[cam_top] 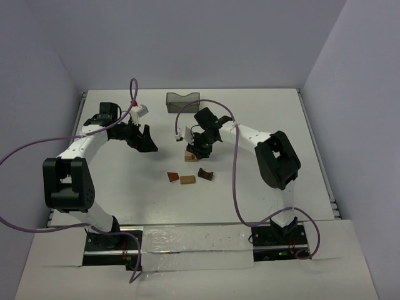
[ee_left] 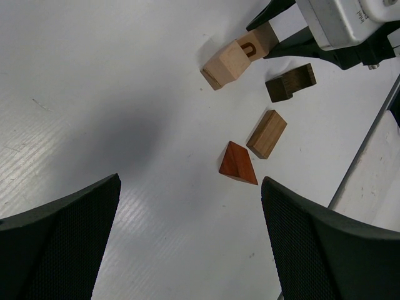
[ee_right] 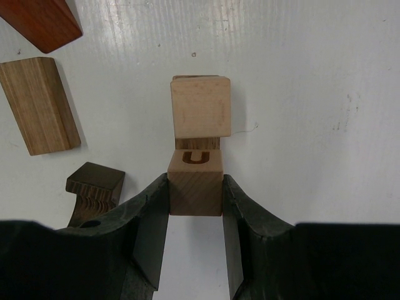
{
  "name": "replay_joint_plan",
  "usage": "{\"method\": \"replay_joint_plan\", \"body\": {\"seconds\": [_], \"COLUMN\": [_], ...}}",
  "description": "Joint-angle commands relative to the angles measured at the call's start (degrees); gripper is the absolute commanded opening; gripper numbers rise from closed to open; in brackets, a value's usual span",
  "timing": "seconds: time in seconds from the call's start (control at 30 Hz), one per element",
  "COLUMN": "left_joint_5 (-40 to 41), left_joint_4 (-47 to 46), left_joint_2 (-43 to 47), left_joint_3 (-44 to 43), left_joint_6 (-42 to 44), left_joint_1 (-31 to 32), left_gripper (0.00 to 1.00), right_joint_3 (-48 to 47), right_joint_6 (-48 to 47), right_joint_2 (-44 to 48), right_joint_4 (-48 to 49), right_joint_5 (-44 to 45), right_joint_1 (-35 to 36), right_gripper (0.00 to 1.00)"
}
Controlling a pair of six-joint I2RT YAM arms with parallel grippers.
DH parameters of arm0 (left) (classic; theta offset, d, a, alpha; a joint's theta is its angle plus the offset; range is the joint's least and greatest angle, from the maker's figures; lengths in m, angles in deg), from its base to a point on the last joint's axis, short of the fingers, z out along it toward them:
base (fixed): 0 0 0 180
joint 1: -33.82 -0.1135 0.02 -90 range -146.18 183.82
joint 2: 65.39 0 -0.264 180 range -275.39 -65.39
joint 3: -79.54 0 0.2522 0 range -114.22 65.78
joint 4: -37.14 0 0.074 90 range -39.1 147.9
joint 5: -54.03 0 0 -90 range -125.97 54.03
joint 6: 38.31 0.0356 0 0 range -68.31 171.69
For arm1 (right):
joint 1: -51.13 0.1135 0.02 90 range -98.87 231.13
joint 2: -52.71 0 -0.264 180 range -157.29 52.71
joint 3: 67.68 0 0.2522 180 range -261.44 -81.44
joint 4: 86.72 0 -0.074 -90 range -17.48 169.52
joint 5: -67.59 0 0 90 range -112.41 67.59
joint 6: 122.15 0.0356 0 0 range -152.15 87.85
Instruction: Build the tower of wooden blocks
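Observation:
My right gripper [ee_right: 195, 199] is shut on a tan cube marked U [ee_right: 195, 181]. It holds the cube just beside a lighter cube [ee_right: 200, 106] that sits on a flat tan piece [ee_right: 197, 143]. This small stack [cam_top: 190, 154] is mid-table, and the right gripper [cam_top: 199, 149] is over it. A reddish-brown wedge [cam_top: 172, 177], a tan bar [cam_top: 187, 179] and a dark arch [cam_top: 205, 174] lie loose in front of it. My left gripper [cam_top: 145, 140] is open and empty to the left. Its wrist view shows the wedge [ee_left: 237, 164], bar [ee_left: 267, 134] and arch [ee_left: 290, 82] ahead of the left gripper [ee_left: 190, 244].
A dark translucent bin [cam_top: 183, 101] stands at the back of the table, behind the stack. Purple cables loop over both arms. The white table [cam_top: 262, 125] has raised edges left and right.

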Motion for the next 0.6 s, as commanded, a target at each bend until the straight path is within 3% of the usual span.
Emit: {"method": "replay_joint_plan", "body": {"seconds": [0.0,0.57], "left_joint_5": [-1.0,-1.1], "left_joint_4": [-1.5,-1.7], "left_joint_2": [-0.2,-0.5], "left_joint_3": [-1.9,-1.9], "left_joint_6": [1.2,1.3], "left_joint_1": [0.5,0.7], "left_gripper": [0.99,0.99], "right_joint_3": [-3.4,-6.7], "right_joint_6": [-1.1,-1.0], "right_joint_2": [-0.7,-2.9], "right_joint_4": [-1.9,-3.5], "right_joint_5": [-1.5,-1.8], "right_joint_1": [0.4,0.4], "right_gripper": [0.18,0.22]}}
